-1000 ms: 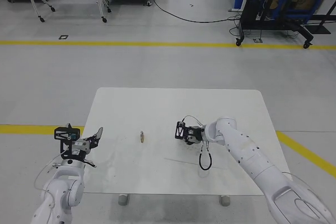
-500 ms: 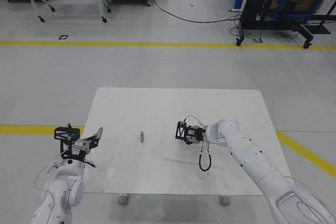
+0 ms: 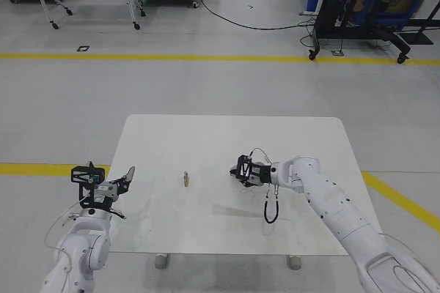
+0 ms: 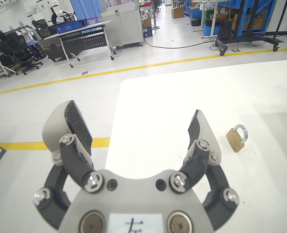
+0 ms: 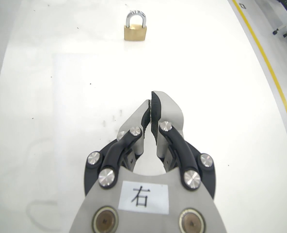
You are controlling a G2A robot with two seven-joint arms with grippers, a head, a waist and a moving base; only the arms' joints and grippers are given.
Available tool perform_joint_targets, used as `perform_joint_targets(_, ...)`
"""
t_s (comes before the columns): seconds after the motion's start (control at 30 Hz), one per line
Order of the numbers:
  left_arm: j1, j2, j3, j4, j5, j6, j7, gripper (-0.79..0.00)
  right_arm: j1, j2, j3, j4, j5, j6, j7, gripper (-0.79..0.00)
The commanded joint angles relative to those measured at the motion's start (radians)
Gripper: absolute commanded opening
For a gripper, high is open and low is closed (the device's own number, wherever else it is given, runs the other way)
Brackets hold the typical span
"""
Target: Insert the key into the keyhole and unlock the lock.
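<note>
A brass padlock (image 3: 185,179) with a steel shackle lies on the white table (image 3: 205,132), left of centre. It also shows in both wrist views (image 4: 236,139) (image 5: 135,30). My right gripper (image 3: 235,174) hovers to the right of the padlock, pointing at it with a gap between them. Its jaws are shut (image 5: 150,96), and a thin metal edge between the pads looks like the key, mostly hidden. My left gripper (image 3: 126,190) sits at the table's left edge, open and holding nothing (image 4: 133,107), with the padlock some way to its right.
A black cable loop (image 3: 270,209) hangs from the right arm over the table's front part. Yellow floor lines (image 3: 29,168) run beside the table. Wheeled stands and a rack (image 3: 359,29) are far behind the table.
The right arm has shifted slightly to the right, away from the padlock, jaws still shut. The left arm and the padlock have not moved.
</note>
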Motion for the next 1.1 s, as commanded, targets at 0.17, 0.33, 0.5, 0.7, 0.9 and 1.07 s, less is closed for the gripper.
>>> perform_joint_targets(0.17, 0.000, 0.000, 0.000, 0.000, 0.000, 0.000, 0.000, 0.000, 0.025, 0.018, -0.013, 0.105, -0.091, -0.073, -0.348, -0.785)
perform_joint_targets(0.33, 0.000, 0.000, 0.000, 0.000, 0.000, 0.000, 0.000, 0.000, 0.049, 0.022, -0.051, 0.185, -0.187, -0.030, -0.585, -0.785)
perform_joint_targets(0.5, 0.000, 0.000, 0.000, 0.000, 0.000, 0.000, 0.000, 0.000, 0.079, 0.013, -0.106, 0.260, -0.236, -0.001, -0.776, -0.785)
perform_joint_targets(0.7, 0.000, 0.000, 0.000, 0.000, 0.000, 0.000, 0.000, 0.000, 0.096, -0.013, -0.186, 0.341, -0.220, 0.116, -0.933, -0.785)
perform_joint_targets(0.9, 0.000, 0.000, 0.000, 0.000, 0.000, 0.000, 0.000, 0.000, 0.126, -0.036, -0.261, 0.415, -0.158, 0.159, -0.976, -0.785)
perform_joint_targets(1.07, 0.000, 0.000, 0.000, 0.000, 0.000, 0.000, 0.000, 0.000, 0.133, -0.038, -0.273, 0.432, -0.139, 0.158, -0.975, -0.785)
